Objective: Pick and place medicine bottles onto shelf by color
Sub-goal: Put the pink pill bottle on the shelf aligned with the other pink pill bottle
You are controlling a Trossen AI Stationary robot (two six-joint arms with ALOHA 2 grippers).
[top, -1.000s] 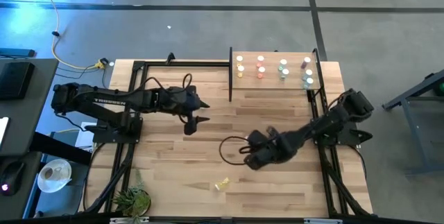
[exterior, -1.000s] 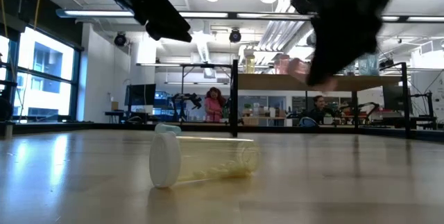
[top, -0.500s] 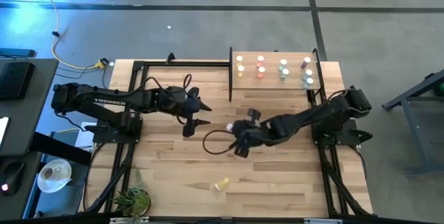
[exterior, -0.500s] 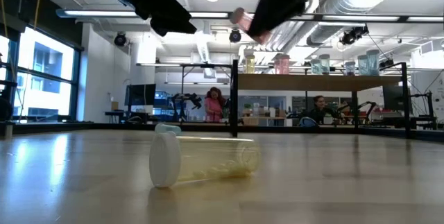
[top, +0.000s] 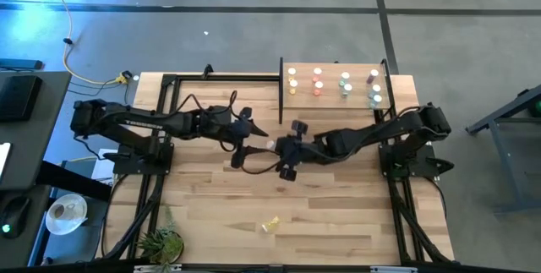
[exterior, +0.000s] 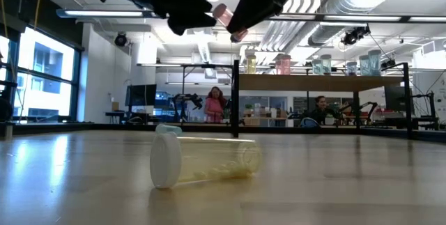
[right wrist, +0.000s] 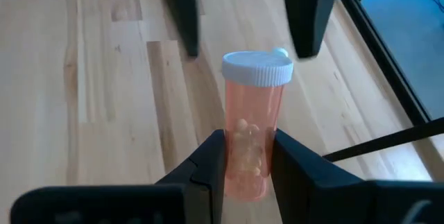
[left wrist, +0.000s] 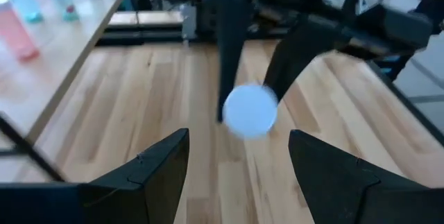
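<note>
Fingers [right wrist: 214, 156] of right gripper [right wrist: 244, 172] pinching pink-red bottle [right wrist: 251, 123] by lower body, white cap [left wrist: 250, 110] pointing toward left gripper [left wrist: 239, 161]. Left fingers [left wrist: 163, 165] spread wide, bottle cap between them, not touching. Both grippers meet above tabletop [top: 211, 188] centre. Near edge: yellow bottle [exterior: 202, 159] lying on side, alone. Far right: shelf [top: 334, 97] carrying bottles [top: 318, 82] standing in colour groups: yellow, pink-red, teal, purplish.
</note>
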